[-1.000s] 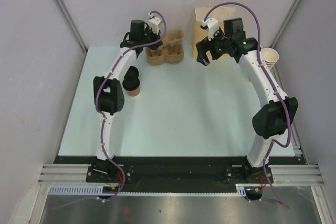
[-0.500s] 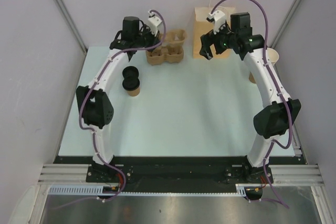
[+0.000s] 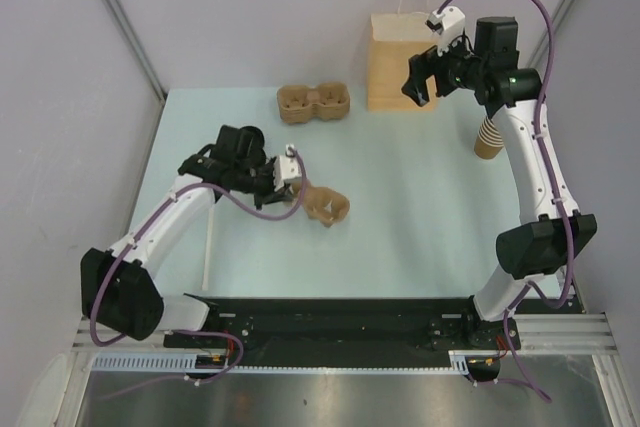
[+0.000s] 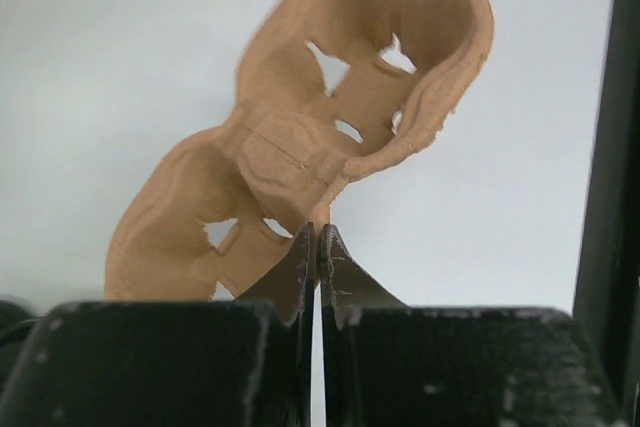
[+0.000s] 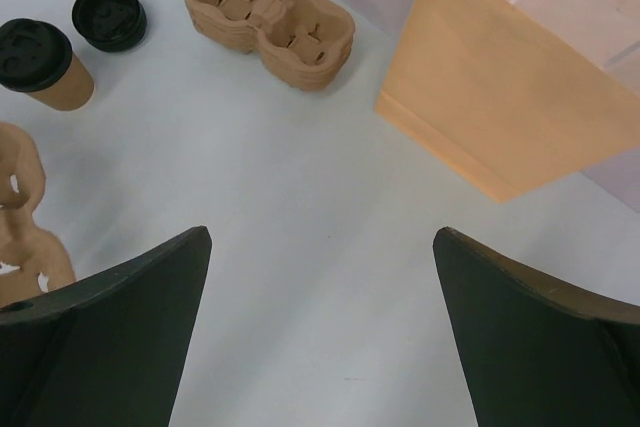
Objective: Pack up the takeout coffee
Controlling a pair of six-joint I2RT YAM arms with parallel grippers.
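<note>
Two lots of pulp trays show in the top view: a stack of pulp trays (image 3: 313, 103) at the far side of the table (image 3: 400, 227), and a single pulp tray (image 3: 328, 207) near the middle, pinched at its edge by the left claw (image 3: 292, 183). A paper bag (image 3: 398, 65) stands upright at the back, and I cannot see its inside. The right claw (image 3: 419, 85) hangs by the bag's right edge. A stack of cups (image 3: 488, 135) stands further right. The left arm hides the coffee here.

From the left wrist, I see the fingers (image 4: 345, 287) pressed together on the tray's rim. Both pockets hold nothing.

From the right wrist, that claw is spread wide, with nothing between the fingers. The takeout coffee cup (image 5: 58, 89), with its black lid (image 5: 32, 45) on, stands left of the tray stack, and a spare lid (image 5: 108, 15) lies just beside it. The held tray is cut off at the left edge.
</note>
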